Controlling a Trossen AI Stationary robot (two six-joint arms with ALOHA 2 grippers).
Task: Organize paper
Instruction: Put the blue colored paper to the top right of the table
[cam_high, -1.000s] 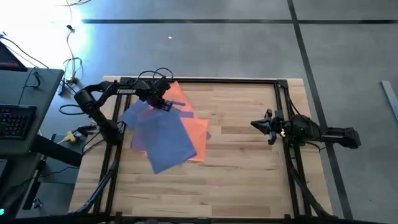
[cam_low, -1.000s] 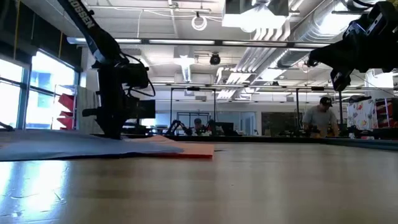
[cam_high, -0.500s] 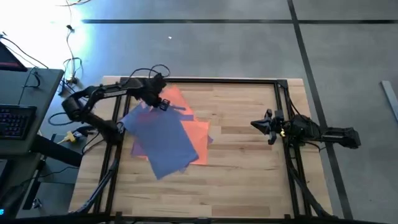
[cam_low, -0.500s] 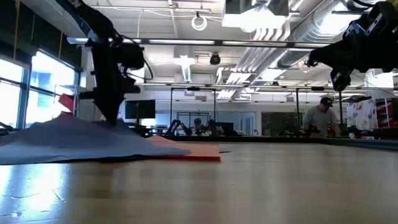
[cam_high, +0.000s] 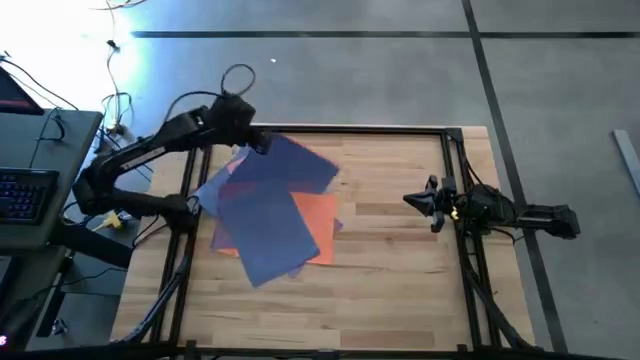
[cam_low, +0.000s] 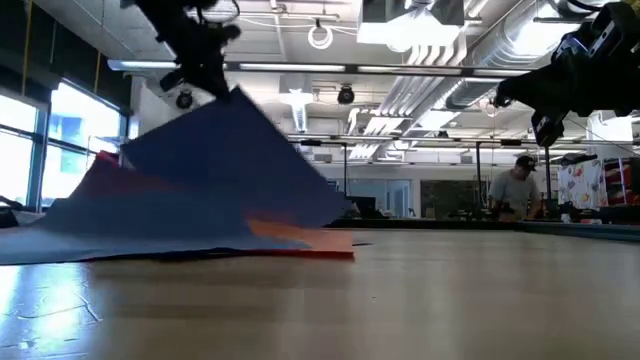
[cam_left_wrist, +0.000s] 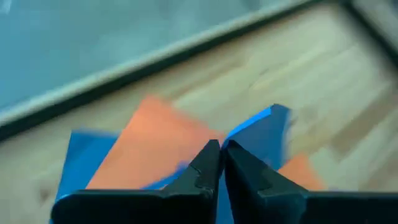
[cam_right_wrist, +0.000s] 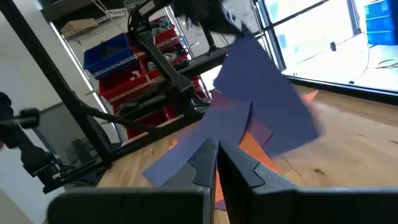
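The left claw (cam_high: 250, 140), upper left in the high view, is clenched on one corner of a blue sheet (cam_high: 295, 165) and holds it off the tabletop (cam_high: 400, 250). The sheet hangs slanting over the rest of the paper (cam_high: 265, 225), a loose blue, orange and purple pile at centre left. To do this well, lift until the free edge clears the pile, then carry it slowly; it probably drags otherwise. The right claw (cam_high: 420, 200), at the right edge, looks pinched shut on nothing.
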